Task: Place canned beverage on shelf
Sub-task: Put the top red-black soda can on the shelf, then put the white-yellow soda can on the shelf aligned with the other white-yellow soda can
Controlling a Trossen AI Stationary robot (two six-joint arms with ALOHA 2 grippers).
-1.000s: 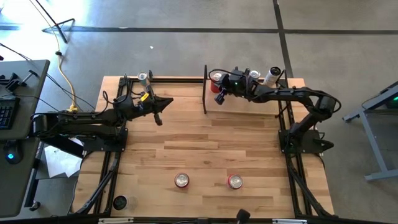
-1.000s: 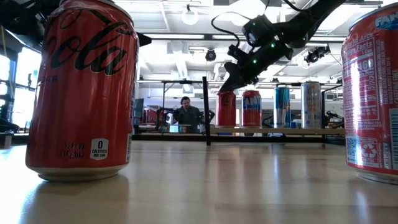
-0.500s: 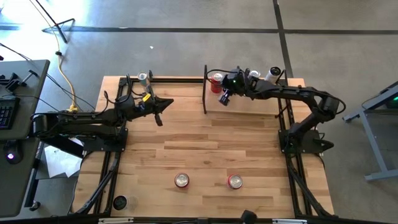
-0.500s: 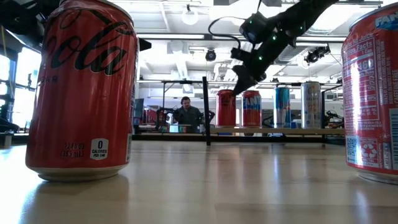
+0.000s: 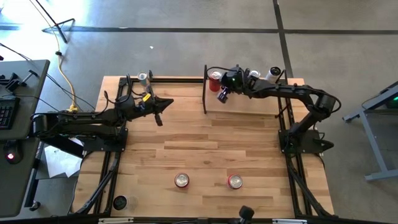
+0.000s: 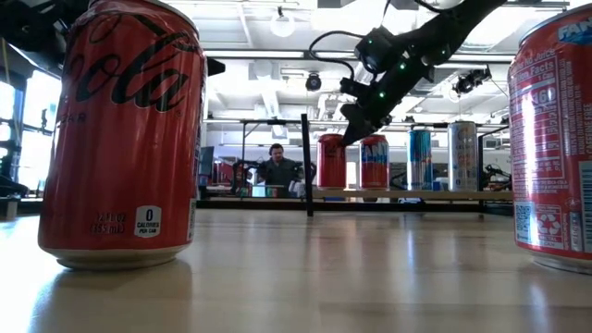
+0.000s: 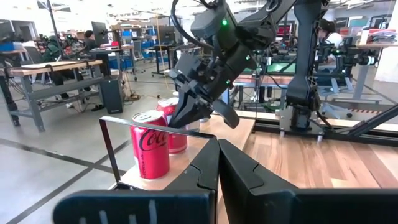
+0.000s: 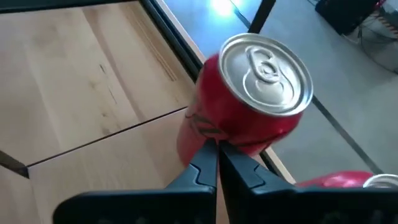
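High view: we see the right gripper (image 5: 222, 98), fingers together, just beside a red can (image 5: 216, 76) on the shelf (image 5: 249, 99), next to the divider (image 5: 205, 89); the left gripper (image 5: 159, 118) waits well apart, also closed. Low view: we have that gripper (image 6: 350, 139) at the can's upper right side. Right wrist view: closed fingertips (image 8: 208, 169) right against the can (image 8: 249, 102), holding nothing.
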